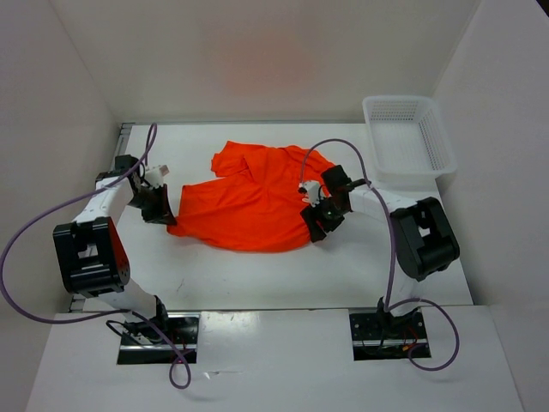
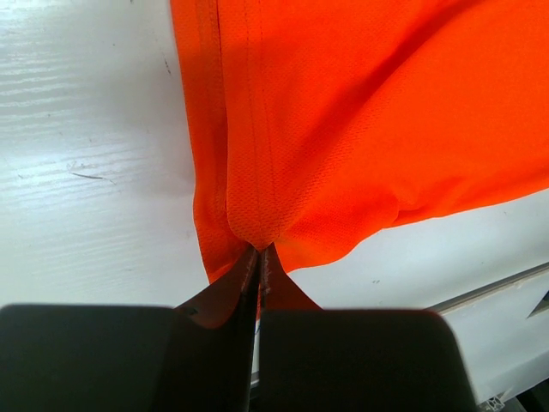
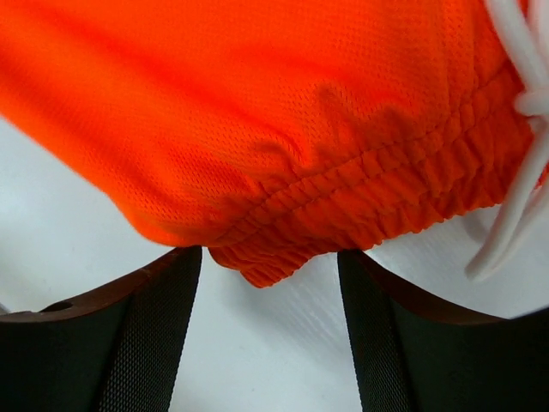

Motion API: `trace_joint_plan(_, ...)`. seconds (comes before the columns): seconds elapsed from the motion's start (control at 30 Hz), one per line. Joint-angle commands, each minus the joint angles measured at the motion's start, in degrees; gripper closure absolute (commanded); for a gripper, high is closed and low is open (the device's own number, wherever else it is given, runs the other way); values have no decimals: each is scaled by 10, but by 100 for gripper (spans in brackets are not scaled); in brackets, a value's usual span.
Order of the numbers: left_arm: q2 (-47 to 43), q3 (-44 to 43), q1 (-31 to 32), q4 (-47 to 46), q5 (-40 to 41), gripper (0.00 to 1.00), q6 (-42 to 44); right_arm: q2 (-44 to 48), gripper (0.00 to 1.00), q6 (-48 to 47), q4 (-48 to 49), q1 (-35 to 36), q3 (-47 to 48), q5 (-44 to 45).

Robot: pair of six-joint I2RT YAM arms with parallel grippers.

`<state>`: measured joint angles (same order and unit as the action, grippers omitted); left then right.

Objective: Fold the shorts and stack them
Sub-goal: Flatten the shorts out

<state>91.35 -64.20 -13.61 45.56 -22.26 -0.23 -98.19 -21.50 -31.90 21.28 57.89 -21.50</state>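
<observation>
Left fingers (image 2: 257,279) pinched the edge of the shorts (image 1: 249,206) tight. Right fingers (image 3: 150,335) stood spread around the waistband (image 3: 386,197) corner, not squeezing. There was one pair of shorts and one basket (image 1: 403,137).

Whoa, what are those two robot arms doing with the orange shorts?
They're working on folding the orange shorts, which lie rumpled on the white table. The left gripper is pinched shut on one edge of the fabric. The right gripper is open, straddling the stretchy waistband near the white drawstring, not squeezing it. A white basket sits at the far right corner.
</observation>
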Motion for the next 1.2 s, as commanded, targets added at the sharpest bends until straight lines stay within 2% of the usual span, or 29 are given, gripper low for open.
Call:
trace_joint_plan(0.0,-14,0,-4,-20,-16,100,2,-10,30,55,82,35,-1,77)
trace_joint_plan(0.03,-14,0,-4,-21,-16,100,2,-10,34,69,93,35,-1,90)
trace_joint_plan(0.07,-8,-7,-4,-21,-23,100,2,-10,50,81,104,40,4,109)
trace_joint_plan(0.13,-8,-12,-4,-26,-23,100,2,-16,71,100,120,40,10,125)
trace_joint_plan(0.17,-1,-18,-9,-26,-23,100,2,-16,89,100,126,40,15,131)
trace_joint_plan(0.23,4,-25,-9,-31,-30,100,2,-22,100,86,127,40,20,137)
trace_joint_plan(0.33,15,-53,-15,-53,-44,100,2,-33,100,55,121,40,46,137)
trace_joint_plan(0.4,35,-89,-15,-64,-44,100,2,-54,100,39,121,40,105,157)
trace_joint_plan(0.5,76,-218,-15,-70,-35,100,2,-100,100,7,105,25,240,176)
trace_joint_plan(0.53,93,-252,-20,-70,-27,100,2,-113,100,-1,85,18,319,176)
trace_joint_plan(0.6,99,-337,-20,-64,-21,100,2,-144,100,-11,59,1,389,176)
trace_joint_plan(0.67,93,-360,-20,-57,-9,100,2,-144,100,-47,21,1,434,170)
trace_joint_plan(0.8,37,-296,-20,-37,17,100,2,-57,100,-130,-72,1,372,115)
trace_joint_plan(0.9,-10,-198,-20,7,12,100,2,14,100,-210,-161,1,277,98)
trace_joint_plan(1.03,-65,-90,-4,79,6,100,2,82,100,-310,-249,26,135,170)
trace_joint_plan(1.17,-100,12,41,124,30,100,2,108,100,-364,-291,33,57,221)
